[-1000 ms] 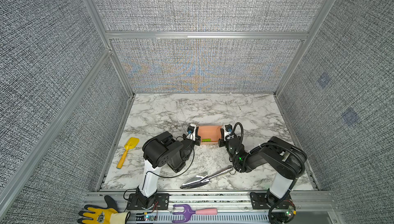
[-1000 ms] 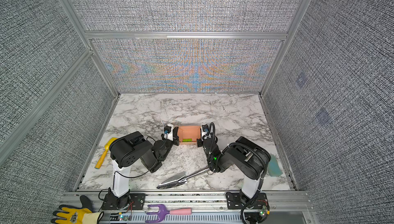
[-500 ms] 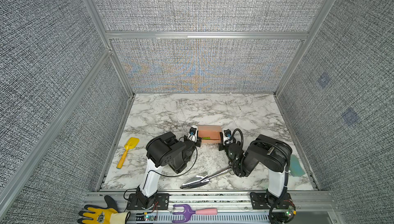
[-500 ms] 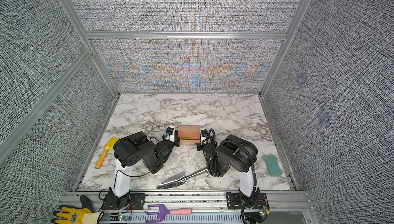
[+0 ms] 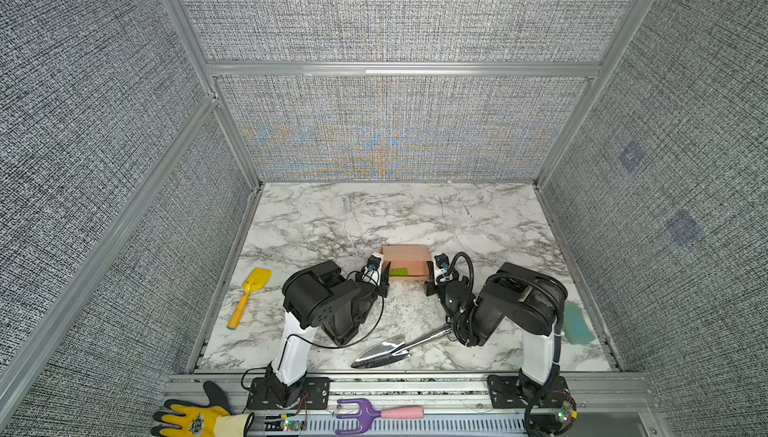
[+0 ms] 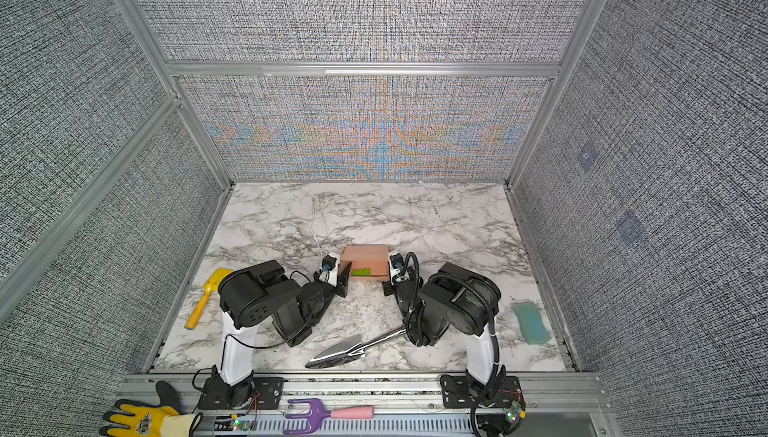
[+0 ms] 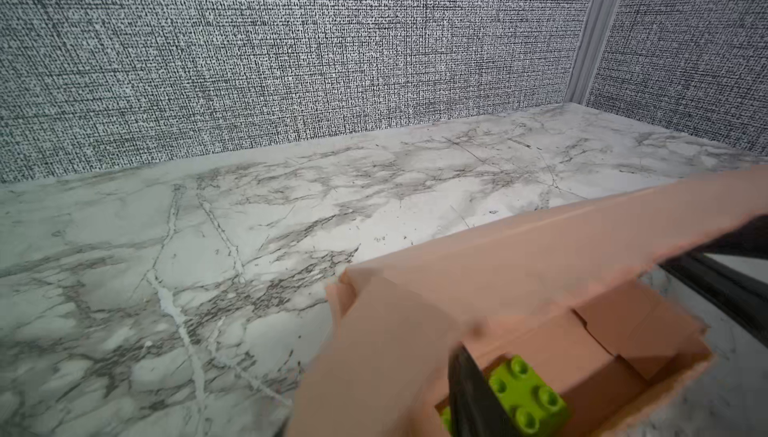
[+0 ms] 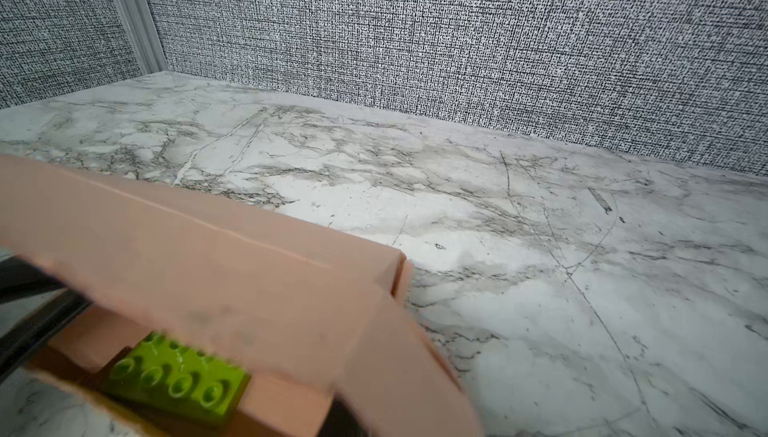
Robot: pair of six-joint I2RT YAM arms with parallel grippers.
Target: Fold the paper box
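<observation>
On the bench (image 5: 332,223), the paper box (image 5: 405,258) lies between the jaws: left jaws parted at its left wall, one finger (image 7: 469,406) inside beside the green brick (image 7: 525,393); right jaws closed at its right end.

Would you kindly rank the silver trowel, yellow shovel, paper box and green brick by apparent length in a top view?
1. silver trowel
2. yellow shovel
3. paper box
4. green brick
The trowel lies nearer the camera than the box, which may exaggerate its lead.
</observation>
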